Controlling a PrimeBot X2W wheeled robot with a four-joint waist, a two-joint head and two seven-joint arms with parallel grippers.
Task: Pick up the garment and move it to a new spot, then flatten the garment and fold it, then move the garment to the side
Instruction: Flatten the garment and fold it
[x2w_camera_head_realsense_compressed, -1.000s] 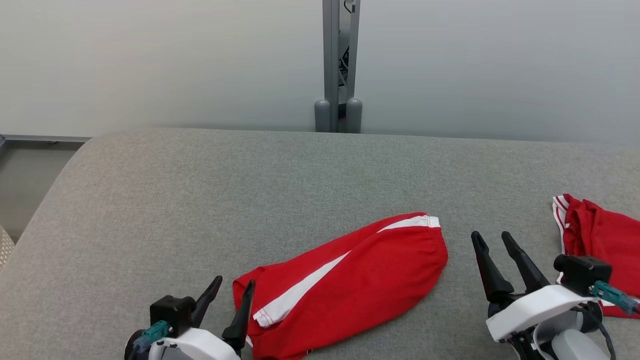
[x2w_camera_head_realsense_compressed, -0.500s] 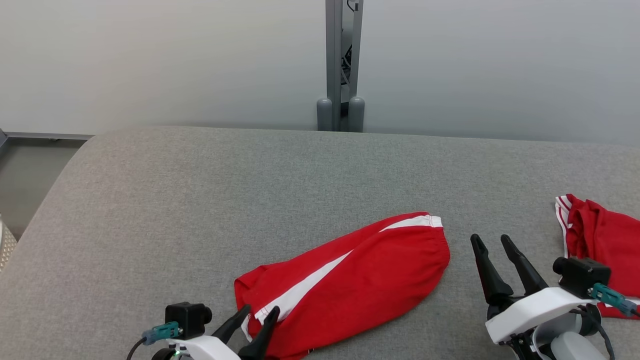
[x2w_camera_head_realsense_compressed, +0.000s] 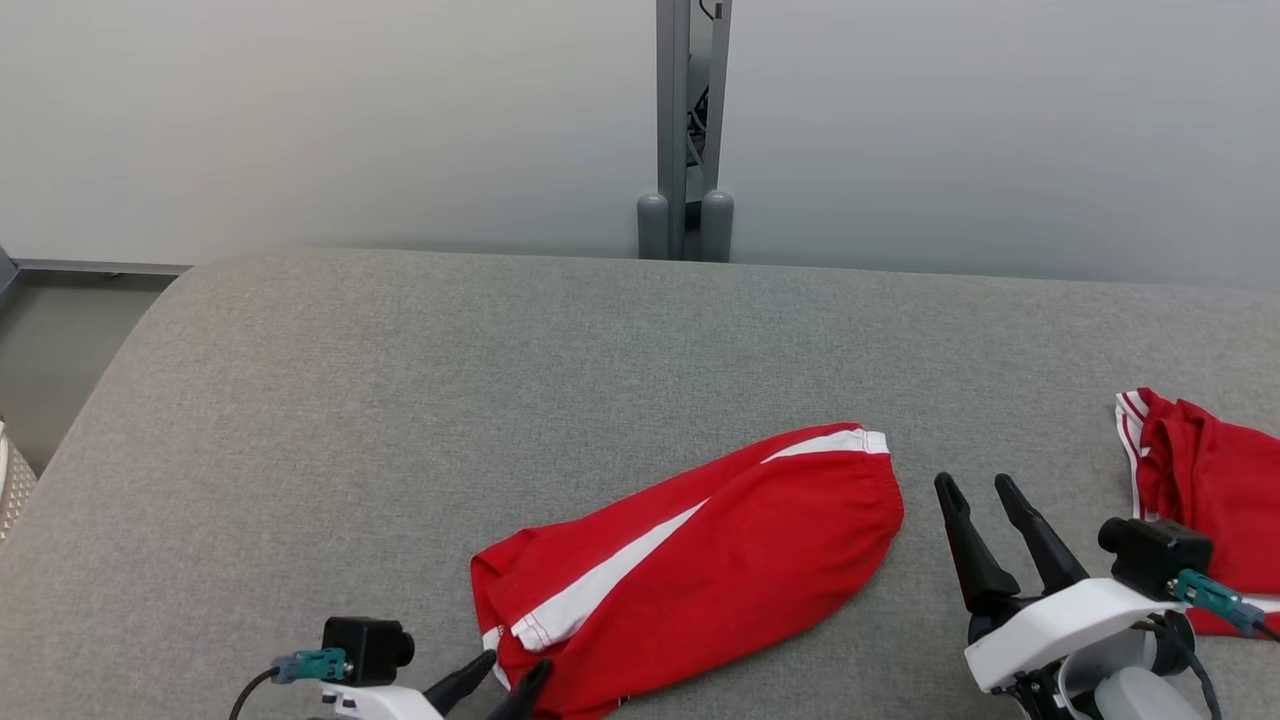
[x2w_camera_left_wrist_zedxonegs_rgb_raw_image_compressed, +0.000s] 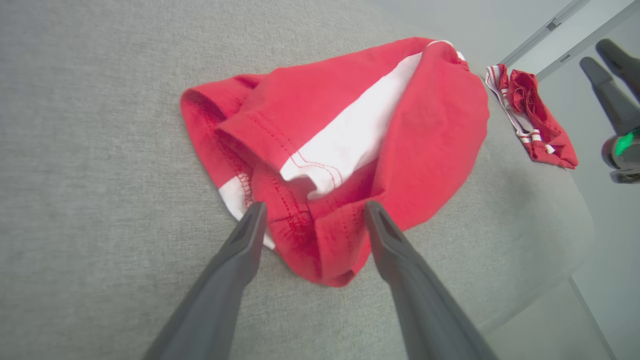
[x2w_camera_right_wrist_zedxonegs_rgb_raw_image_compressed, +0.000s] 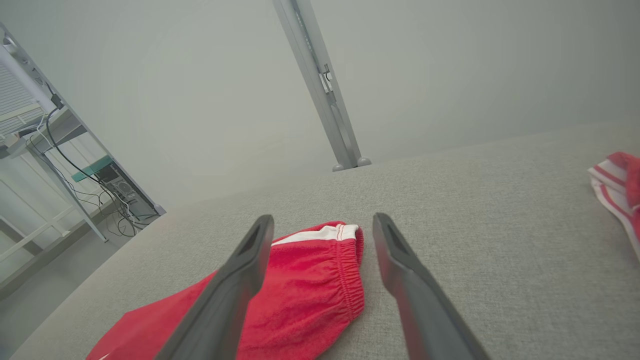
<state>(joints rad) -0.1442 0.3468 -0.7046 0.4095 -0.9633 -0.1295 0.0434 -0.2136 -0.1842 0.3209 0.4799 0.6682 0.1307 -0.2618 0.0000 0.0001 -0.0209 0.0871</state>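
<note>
- Fingers of the left gripper were seen spread apart, with nothing pinched between them. Against the frame from a second before, the gripper was found lower in the head view, its tips now down at the near left end of the garment rather than standing upright beside it.
- The right gripper was likewise seen with its fingers spread and empty, raised just beside the garment's right end and placed much as it was earlier.
- The garment, red with a white stripe, was found on the same part of the grey padded surface. The slight shift of the whole head view was put down to the camera.
- In the left wrist view, the stitched hem opening was shown between the two fingers and the small white patch at the garment's end by the left finger's tip, detail that was lost in the head view.
- In the right wrist view, the gathered elastic end of the garment was shown low between the fingers, with a desk and cables off to the left.
- A second red garment was seen well apart, at the right, cut off by the frame edge.
- The left gripper's body was cut off by the bottom edge of the head view, and whether its tips touched the cloth could not be told.
</note>
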